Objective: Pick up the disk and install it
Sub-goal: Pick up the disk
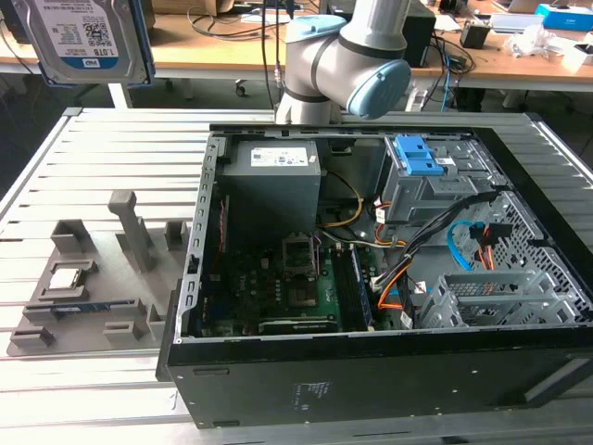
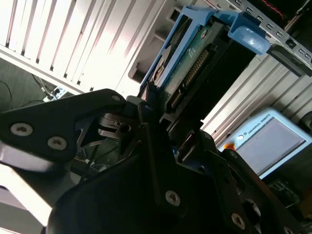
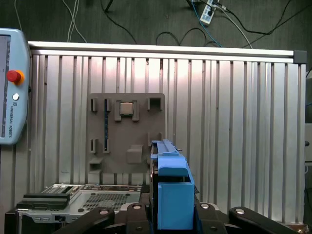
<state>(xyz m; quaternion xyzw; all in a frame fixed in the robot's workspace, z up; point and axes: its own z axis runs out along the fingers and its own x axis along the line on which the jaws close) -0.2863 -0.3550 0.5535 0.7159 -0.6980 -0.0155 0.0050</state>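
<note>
You see the disk (image 1: pixel 88 37) in silver metal, its frame (image 3: pixel 171 195) smooth blue plastic — the table (image 1: pixel 93 158) ribbed matt metal.

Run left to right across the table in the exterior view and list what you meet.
Grey fixture plate → power supply box → blue drive bracket. Held aloft, the disk is well clear of the plate, so it is left out.

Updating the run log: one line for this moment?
end effector: shut on disk | disk: in air, outside computer case | install: not yet done
</note>
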